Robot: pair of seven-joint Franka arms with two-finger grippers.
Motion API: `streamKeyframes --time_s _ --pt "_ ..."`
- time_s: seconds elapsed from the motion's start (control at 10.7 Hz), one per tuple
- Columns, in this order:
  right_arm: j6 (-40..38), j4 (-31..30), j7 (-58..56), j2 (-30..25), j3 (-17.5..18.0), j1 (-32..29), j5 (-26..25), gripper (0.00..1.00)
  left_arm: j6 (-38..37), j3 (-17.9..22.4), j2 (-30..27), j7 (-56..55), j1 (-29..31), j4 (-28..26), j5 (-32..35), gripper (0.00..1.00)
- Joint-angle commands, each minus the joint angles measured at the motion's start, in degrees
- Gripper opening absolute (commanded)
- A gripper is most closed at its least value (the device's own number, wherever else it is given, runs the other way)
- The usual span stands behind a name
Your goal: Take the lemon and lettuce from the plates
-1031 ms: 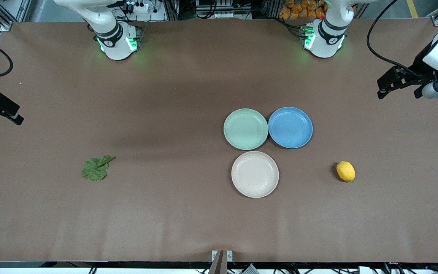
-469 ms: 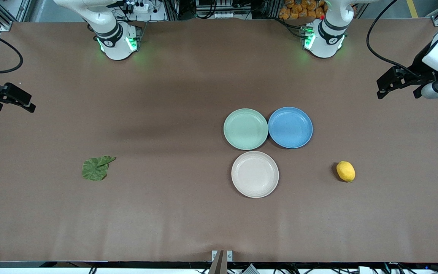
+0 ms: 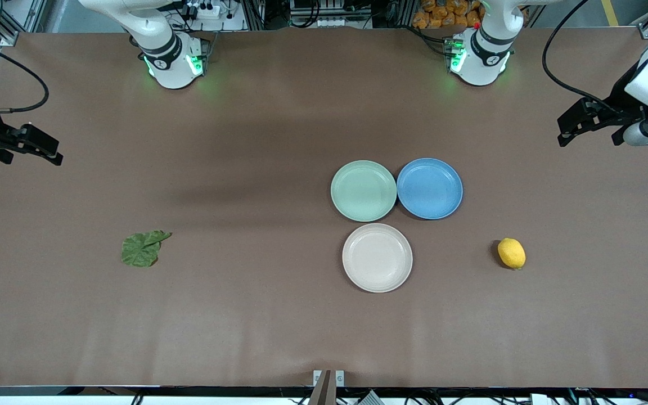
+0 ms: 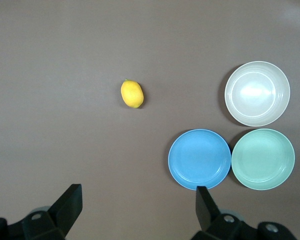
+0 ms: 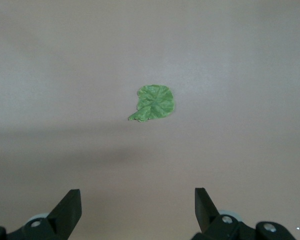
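Jaws spread wide on both: your right gripper (image 3: 43,151) hangs over bare table, your left gripper (image 3: 574,128) likewise. Lettuce (image 3: 143,248) and lemon (image 3: 511,253) lie on the table, not on the mint plate (image 3: 363,190) or cream plate (image 3: 377,257). Pinch off-centre and that lemon likely rolls; the flat leaf may slip.

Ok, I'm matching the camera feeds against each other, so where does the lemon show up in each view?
Front view: the lemon lies on the bare table toward the left arm's end, beside the cream plate, on no plate.
Left wrist view: the lemon lies apart from the three plates.
Right wrist view: not in it; only the lettuce shows.
Shared landmark: the blue plate, in the front and left wrist views.
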Motion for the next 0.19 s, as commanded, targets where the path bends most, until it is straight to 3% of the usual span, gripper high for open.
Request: streamKeyframes --time_s 0.0,0.09 --pt "0.5 -1.5 -0.4 -1.4 -1.2 1.3 -1.1 1.00 -0.8 -0.1 0.1 0.1 0.3 0.4 -1.0 1.00" --pt "0.5 -1.5 -0.6 -1.4 -1.3 1.4 -1.1 1.00 -0.9 -0.1 0.1 0.1 0.3 0.5 -1.0 1.00"
